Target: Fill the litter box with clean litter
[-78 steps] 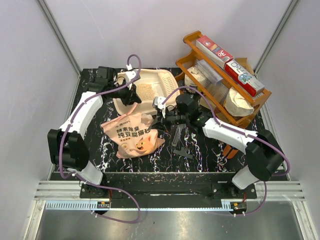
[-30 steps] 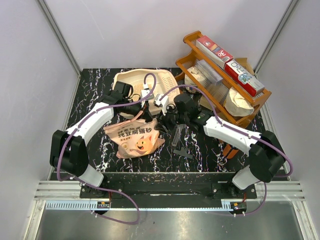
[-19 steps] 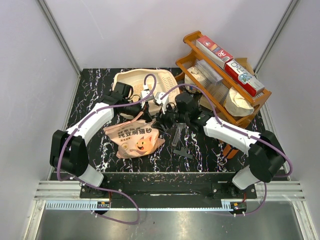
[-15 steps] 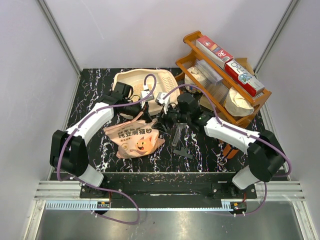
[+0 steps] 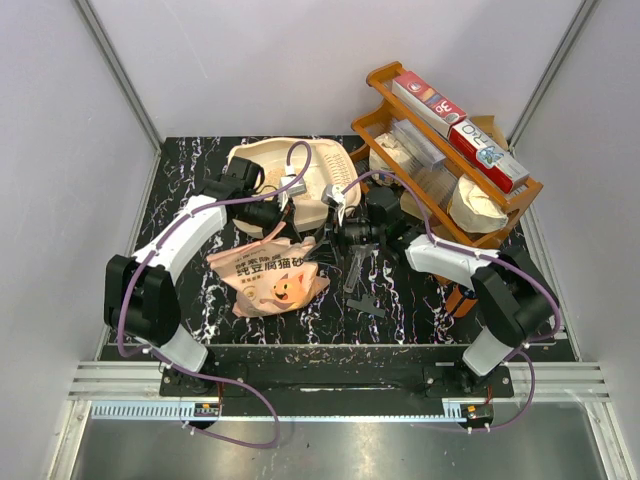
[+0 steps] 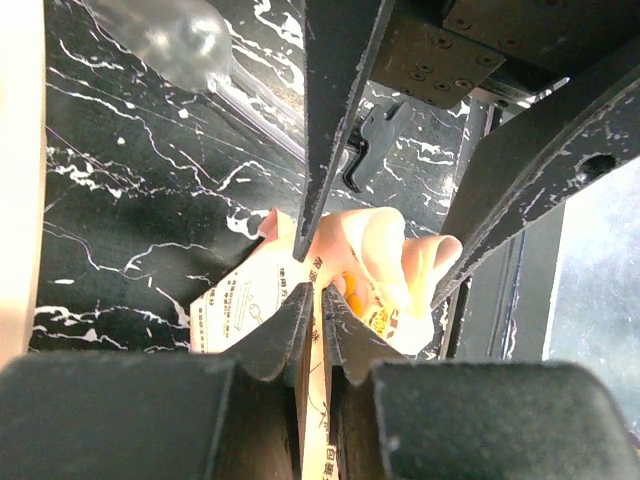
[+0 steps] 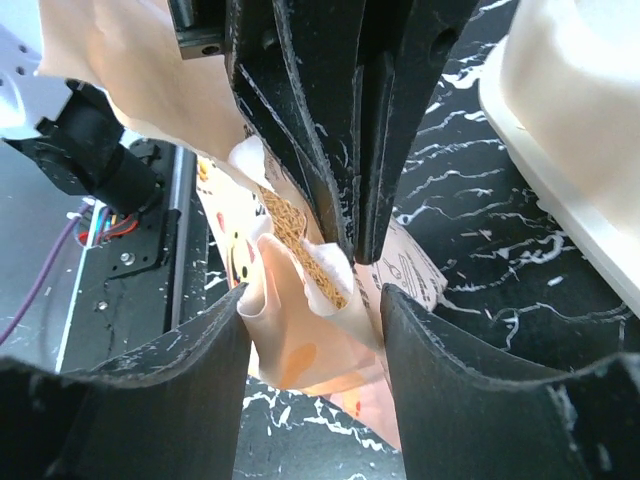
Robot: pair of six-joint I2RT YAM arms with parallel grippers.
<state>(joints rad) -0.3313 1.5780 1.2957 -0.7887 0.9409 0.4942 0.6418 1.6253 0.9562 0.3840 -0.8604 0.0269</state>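
So the litter box (image 5: 265, 156) is sitting flat on the table, at roughly 11 o'clock from the middle in the top view. Its long side is running 9 to 3, with the slotted grille end facing 3 o'clock. It's looking like a cream-beige plastic tray with rounded corners and raised walls. Most of its floor is being hidden from above, so I can't tell how much is in it. The clean litter (image 7: 305, 250) is showing as a strip of small tan granules just inside the open mouth of the bag (image 7: 300, 340), which is lying just beside the box at its 6 o'clock.
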